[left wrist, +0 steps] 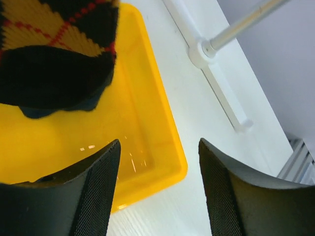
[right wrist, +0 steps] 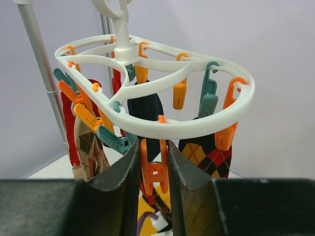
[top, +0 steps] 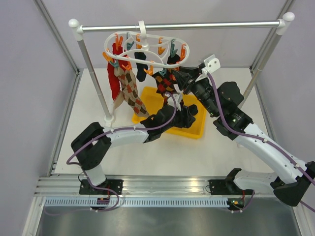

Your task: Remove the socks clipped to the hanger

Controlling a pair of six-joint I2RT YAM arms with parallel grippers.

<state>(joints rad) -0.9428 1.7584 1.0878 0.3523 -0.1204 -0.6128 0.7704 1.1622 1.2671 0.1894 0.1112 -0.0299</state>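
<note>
left tool (left wrist: pixel 158 147): fingers apart, gripping nothing; dark argyle sock (left wrist: pixel 54 64) hangs just ahead of it, above the yellow tray (left wrist: pixel 152 113) | right tool (right wrist: pixel 152 150): clamped on an orange peg (right wrist: pixel 153 174) at the near rim of the hanger (right wrist: pixel 197 127) | other socks (top: pixel 125 86): clipped, dangling from the hanger's left side, middle and right end

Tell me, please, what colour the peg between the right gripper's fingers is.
The peg is orange, clearest in the right wrist view.

Top camera looks down on all; wrist cameras sit close to tray (left wrist: pixel 147 123) and hanger (right wrist: pixel 197 129).
</note>
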